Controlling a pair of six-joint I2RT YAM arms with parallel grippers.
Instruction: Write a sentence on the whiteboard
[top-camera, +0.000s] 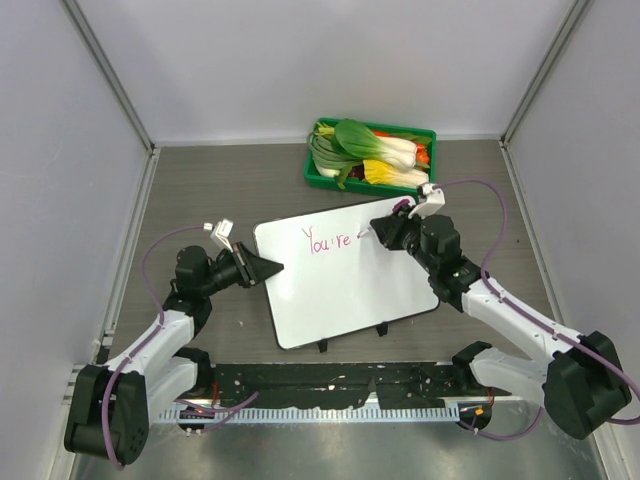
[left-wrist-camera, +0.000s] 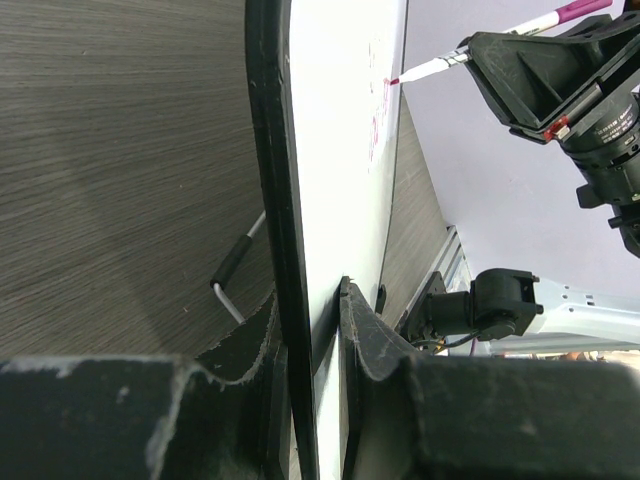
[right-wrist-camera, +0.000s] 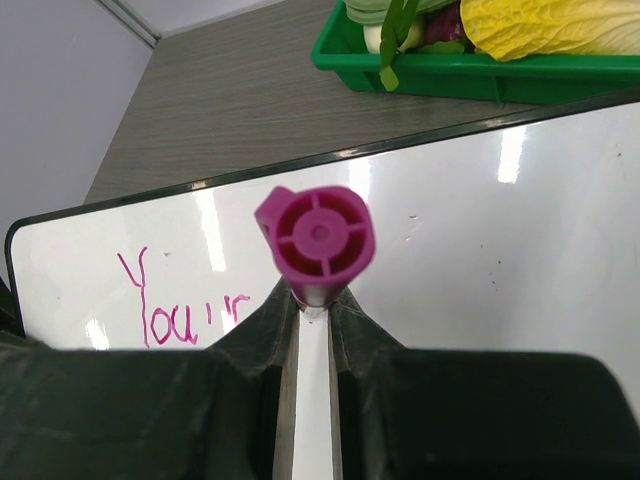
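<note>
As we count from the near edge outward: two black clips (top-camera: 322, 347) on one whiteboard (top-camera: 350, 290), mid-table; left gripper (top-camera: 262, 267) pinching its left rim; one pink sentence (top-camera: 328, 240), "You're"; right gripper (top-camera: 385, 232) clamped on one pink marker (right-wrist-camera: 318, 235); beyond, one green vegetable tray (top-camera: 431, 145).

Grey wood-grain tabletop (top-camera: 200, 190) between plain pale walls (top-camera: 300, 60) with metal corner posts (top-camera: 108, 70)

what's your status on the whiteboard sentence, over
Left gripper clamped on the whiteboard edge. Right gripper shut on the marker, tip at the board. The sentence reads "You're" so far. Vegetable tray beyond the far edge.
</note>
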